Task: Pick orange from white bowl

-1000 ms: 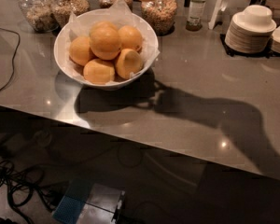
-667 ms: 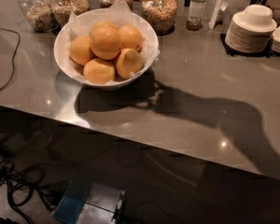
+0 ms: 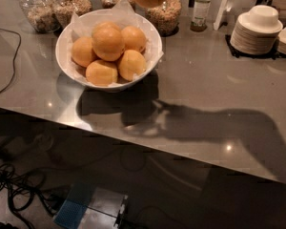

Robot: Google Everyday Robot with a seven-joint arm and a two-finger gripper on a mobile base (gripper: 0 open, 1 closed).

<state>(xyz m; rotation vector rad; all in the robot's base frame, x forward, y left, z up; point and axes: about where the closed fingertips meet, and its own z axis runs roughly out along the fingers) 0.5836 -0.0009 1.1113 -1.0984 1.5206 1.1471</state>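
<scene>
Six oranges (image 3: 107, 43) show in the one white bowl (image 3: 60, 56) on the table (image 3: 205, 80), with four grain jars (image 3: 35, 11) right behind the bowl. The claw's shut.

Counter (image 3: 205, 80): grey and glossy, with a few small glints of light.
Jars (image 3: 71, 4): glass, filled with grain, stood along the back edge.
Bottle (image 3: 200, 11): small, upright, just right of the jars.
Dishes (image 3: 257, 30): a white stack on a dark mat at the back right; a second stack beside it was cut off by the edge.
Cable (image 3: 12, 56): black, curved over the counter's left end.
Floor cables (image 3: 9, 185): tangled, lower left.
Box (image 3: 93, 209): blue and grey, on the floor.
Shadow (image 3: 219, 125): of the arm and gripper, lay across the counter's right half.
</scene>
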